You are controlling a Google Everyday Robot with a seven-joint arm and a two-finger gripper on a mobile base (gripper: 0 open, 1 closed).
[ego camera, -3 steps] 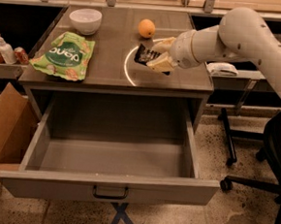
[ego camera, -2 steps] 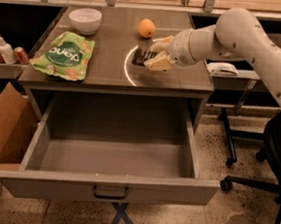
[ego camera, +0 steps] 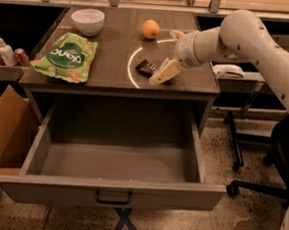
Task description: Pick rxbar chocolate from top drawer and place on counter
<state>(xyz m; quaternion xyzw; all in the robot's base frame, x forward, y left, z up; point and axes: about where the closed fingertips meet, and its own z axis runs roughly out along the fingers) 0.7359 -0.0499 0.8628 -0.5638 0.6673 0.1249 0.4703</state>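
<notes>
gripper (ego camera: 163, 57): over counter (ego camera: 115, 45), fingers apart
rxbar chocolate (ego camera: 147, 67): flat on counter, beside gripper
top drawer (ego camera: 53, 190): open

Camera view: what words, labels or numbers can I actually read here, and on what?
green bag: one big white word, upside down from here, possibly "dang"; not certain.
rxbar chocolate, lying on the counter beside the gripper: lettering too small to read.
bottle on the left shelf: label unreadable.
</notes>
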